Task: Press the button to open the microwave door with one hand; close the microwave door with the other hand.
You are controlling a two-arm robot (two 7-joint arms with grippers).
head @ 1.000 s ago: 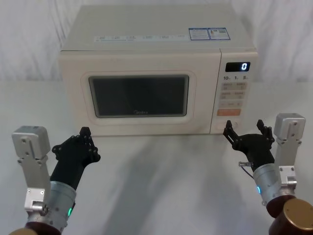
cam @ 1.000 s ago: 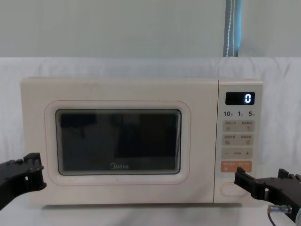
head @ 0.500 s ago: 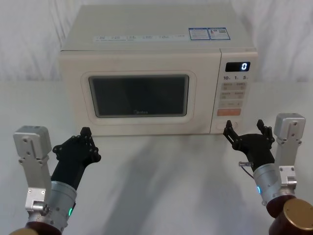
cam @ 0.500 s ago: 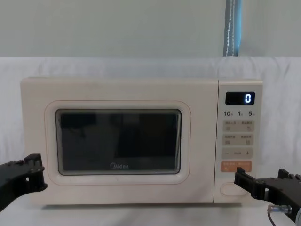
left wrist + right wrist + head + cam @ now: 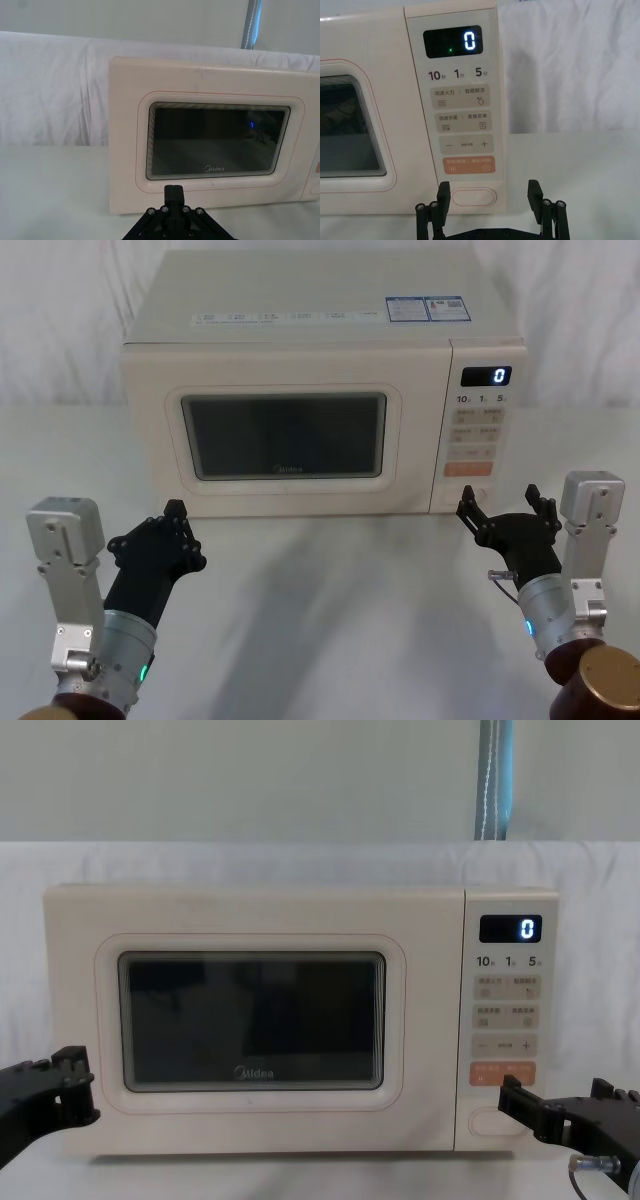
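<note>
Head view gives you one boxy cream microwave (image 5: pixel 320 390) mid-frame on the white counter (image 5: pixel 330 610), its door (image 5: pixel 285 435) marked "Midea" shut, display reading "0". Unlabelled cream pill button (image 5: pixel 474 196) sits lowest. Left end effector (image 5: pixel 160 540) pressed together lower left; right end effector (image 5: pixel 505 512) spread lower right.

Readable: "Midea" under the window of the microwave door (image 5: pixel 250 1025), a glowing "0" on the black display (image 5: pixel 452 41) of the control panel (image 5: pixel 462 100), and below it "10", "1", "5", then "—" and "+" on one grey key (image 5: pixel 466 144).
</note>
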